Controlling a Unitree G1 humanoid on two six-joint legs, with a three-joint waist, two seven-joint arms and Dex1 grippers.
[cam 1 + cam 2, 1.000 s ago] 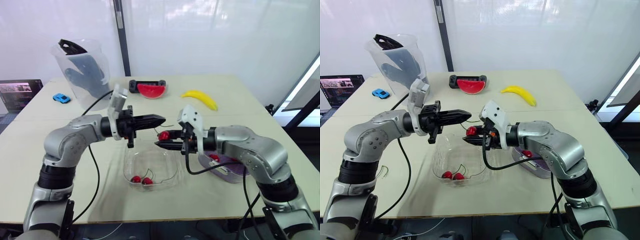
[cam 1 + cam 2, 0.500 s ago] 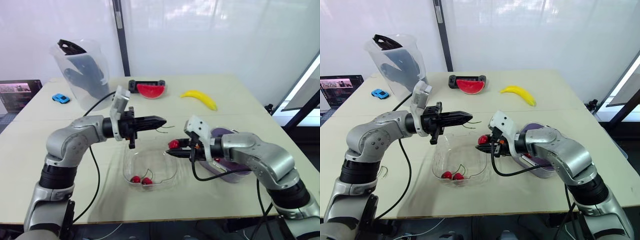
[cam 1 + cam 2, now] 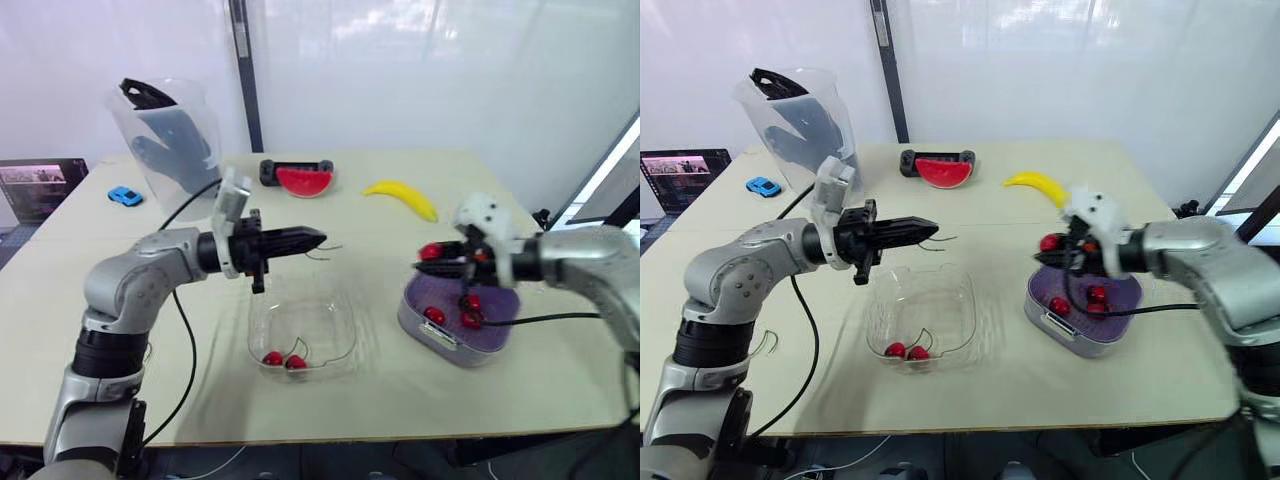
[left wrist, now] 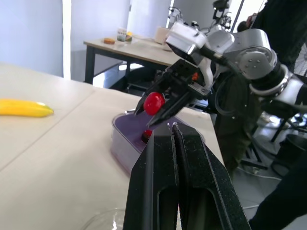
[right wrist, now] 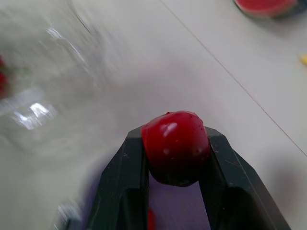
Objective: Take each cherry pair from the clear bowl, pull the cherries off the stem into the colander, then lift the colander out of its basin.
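My right gripper [image 3: 424, 261] is shut on one red cherry [image 5: 175, 145] and holds it just above the near-left rim of the purple colander [image 3: 492, 332]. The colander sits in its basin [image 3: 440, 338] and has several cherries [image 3: 436, 315] in it. My left gripper [image 3: 322, 238] hovers shut above the far side of the clear bowl [image 3: 335, 338], with a thin green stem [image 3: 328, 250] dangling from its tip. A cherry pair [image 3: 283, 360] lies at the bowl's near edge. The left wrist view looks past its shut fingers [image 4: 163, 143] at the right gripper's cherry [image 4: 154, 103].
At the table's far side lie a banana [image 3: 400, 198] and a watermelon slice [image 3: 302, 181] on a black holder. A clear pitcher [image 3: 170, 145] with dark items stands far left, next to a small blue toy car [image 3: 123, 196].
My right gripper has carried the cherry rightwards, from above the bowl to above the colander. The left gripper has stayed roughly where it was, still holding the stem.
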